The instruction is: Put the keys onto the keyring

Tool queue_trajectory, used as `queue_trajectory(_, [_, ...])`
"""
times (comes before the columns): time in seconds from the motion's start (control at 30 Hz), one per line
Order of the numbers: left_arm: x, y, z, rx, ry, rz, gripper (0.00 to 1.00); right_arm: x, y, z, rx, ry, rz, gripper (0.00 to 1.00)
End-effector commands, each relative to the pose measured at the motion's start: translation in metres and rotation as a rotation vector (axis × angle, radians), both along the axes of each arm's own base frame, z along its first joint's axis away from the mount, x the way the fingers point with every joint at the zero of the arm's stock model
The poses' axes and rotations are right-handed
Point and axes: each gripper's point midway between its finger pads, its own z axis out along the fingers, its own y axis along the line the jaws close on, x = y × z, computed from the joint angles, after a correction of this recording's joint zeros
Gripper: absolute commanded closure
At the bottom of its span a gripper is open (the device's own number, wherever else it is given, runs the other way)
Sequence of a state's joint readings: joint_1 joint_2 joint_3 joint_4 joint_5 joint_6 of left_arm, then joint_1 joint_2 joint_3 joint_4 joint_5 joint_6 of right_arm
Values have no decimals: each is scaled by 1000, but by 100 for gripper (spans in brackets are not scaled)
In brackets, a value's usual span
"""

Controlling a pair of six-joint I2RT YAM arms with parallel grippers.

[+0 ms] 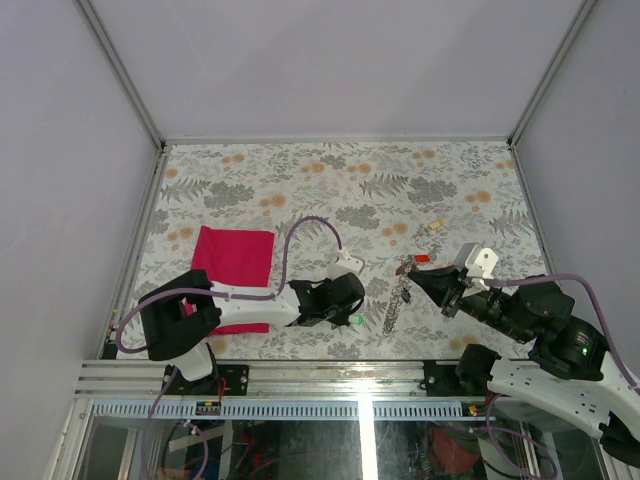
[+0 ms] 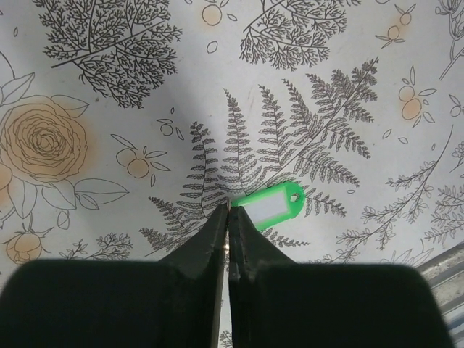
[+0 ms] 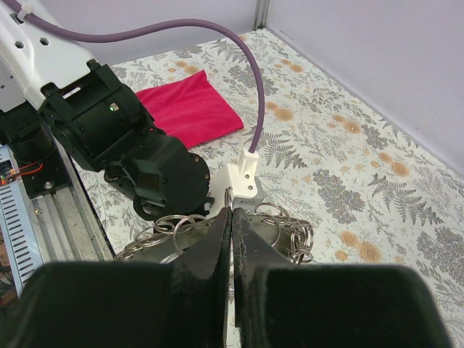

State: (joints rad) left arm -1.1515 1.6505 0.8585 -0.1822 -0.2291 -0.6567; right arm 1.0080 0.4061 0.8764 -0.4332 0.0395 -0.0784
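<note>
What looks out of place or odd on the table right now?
Nothing damaged. The keyring hangs stretched out from the right pincer, and a pale yellow key sits alone farther back, apart from the rest.

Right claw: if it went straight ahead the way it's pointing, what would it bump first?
Probably the white mount on the left arm, just past the keyring rings at the tips of the right claw. Depth is unclear.
</note>
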Motion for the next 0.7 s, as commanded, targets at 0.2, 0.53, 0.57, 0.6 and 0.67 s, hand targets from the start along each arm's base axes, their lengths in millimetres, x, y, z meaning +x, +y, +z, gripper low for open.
queue_trajectory(0.2, [13,-3,46,-63,-124,-4,100,2,2,28,68,-64,-1,100])
queue_trajectory(0.53, [13,12,151,-230,-417,-215,100,2,3,31,45,-111,15,100])
queue_trajectory(0.57, [12,14,159,-230,-430,-234,100,2,4,29,40,-115,22,100])
queue_trajectory(0.6, [9,13,169,-238,-438,-262,100,2,6,27,33,-118,32,100])
queue_trajectory(0.67, [3,11,191,-271,-461,-319,100,0,11,23,17,-133,58,100])
